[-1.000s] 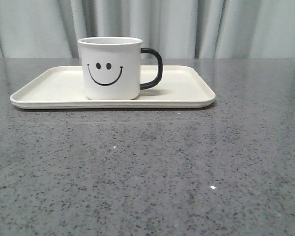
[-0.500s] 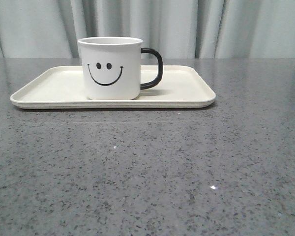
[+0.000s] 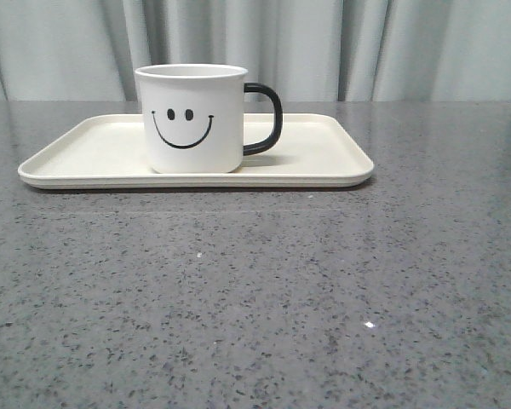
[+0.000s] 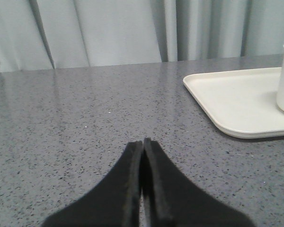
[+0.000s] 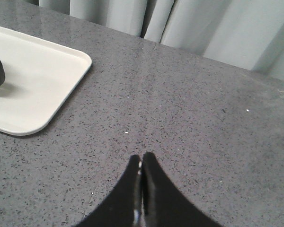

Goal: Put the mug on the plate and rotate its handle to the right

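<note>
From the front we see the white cylindrical smiley-face mug (image 3: 190, 118) upright on the cream rectangular plate (image 3: 324, 166), its glossy black loop handle (image 3: 266, 118) pointing right. At our left wrist, clenched black fingers (image 4: 132, 163) sit well apart from the plate. At our right wrist, fingers (image 5: 150, 175) likewise clenched, empty, over the speckled grey bench (image 5: 203, 118).

We found no readable text, brand, label or number anywhere in the three views. The only printed mark was a black smiley face (image 3: 182, 126), two oval eyes over a curved mouth, on the side of the white mug (image 3: 191, 118) facing the front camera. It was a sign, not lettering. Neither wrist view showed that print.
</note>
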`<state>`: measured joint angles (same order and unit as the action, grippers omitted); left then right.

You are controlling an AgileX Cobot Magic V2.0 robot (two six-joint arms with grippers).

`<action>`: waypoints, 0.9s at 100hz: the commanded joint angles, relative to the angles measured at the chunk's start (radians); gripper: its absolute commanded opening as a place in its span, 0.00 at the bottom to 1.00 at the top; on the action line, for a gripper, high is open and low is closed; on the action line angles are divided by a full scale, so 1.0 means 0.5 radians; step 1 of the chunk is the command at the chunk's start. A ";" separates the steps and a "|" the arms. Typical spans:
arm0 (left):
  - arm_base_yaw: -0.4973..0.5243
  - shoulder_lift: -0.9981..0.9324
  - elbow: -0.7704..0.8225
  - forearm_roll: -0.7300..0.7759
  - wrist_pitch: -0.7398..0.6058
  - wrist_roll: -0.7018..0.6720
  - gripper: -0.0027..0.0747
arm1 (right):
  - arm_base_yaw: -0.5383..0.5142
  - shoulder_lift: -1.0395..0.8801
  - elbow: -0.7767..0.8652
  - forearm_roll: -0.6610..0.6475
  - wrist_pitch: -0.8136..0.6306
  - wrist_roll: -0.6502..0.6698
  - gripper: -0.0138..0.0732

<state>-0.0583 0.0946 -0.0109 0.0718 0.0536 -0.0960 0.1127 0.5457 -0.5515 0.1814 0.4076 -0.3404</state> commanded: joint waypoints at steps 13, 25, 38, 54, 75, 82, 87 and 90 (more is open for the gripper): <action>0.088 -0.125 0.010 0.044 -0.163 -0.019 0.01 | -0.013 -0.002 -0.051 0.000 -0.161 0.002 0.08; 0.112 -0.196 0.042 0.044 -0.140 -0.019 0.01 | -0.013 -0.002 -0.051 0.000 -0.161 0.002 0.08; 0.112 -0.260 0.042 0.074 -0.107 -0.019 0.01 | -0.013 -0.002 -0.051 0.000 -0.161 0.002 0.08; 0.112 -0.256 0.042 0.101 -0.107 -0.019 0.01 | -0.013 -0.002 -0.051 0.000 -0.161 0.002 0.08; 0.112 -0.256 0.042 0.070 -0.107 -0.019 0.01 | -0.013 -0.002 -0.051 0.000 -0.161 0.002 0.08; 0.112 -0.256 0.042 0.070 -0.107 -0.019 0.01 | -0.013 -0.002 -0.051 0.000 -0.161 0.002 0.08; 0.112 -0.256 0.042 0.070 -0.107 -0.019 0.01 | -0.013 -0.002 -0.051 0.000 -0.161 0.002 0.08; 0.112 -0.256 0.042 0.070 -0.107 -0.019 0.01 | -0.013 -0.002 -0.051 0.000 -0.161 0.002 0.08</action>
<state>-0.0021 -0.0042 0.0004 0.1147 0.0733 -0.0960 0.1127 0.5457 -0.5506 0.1814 0.4076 -0.3398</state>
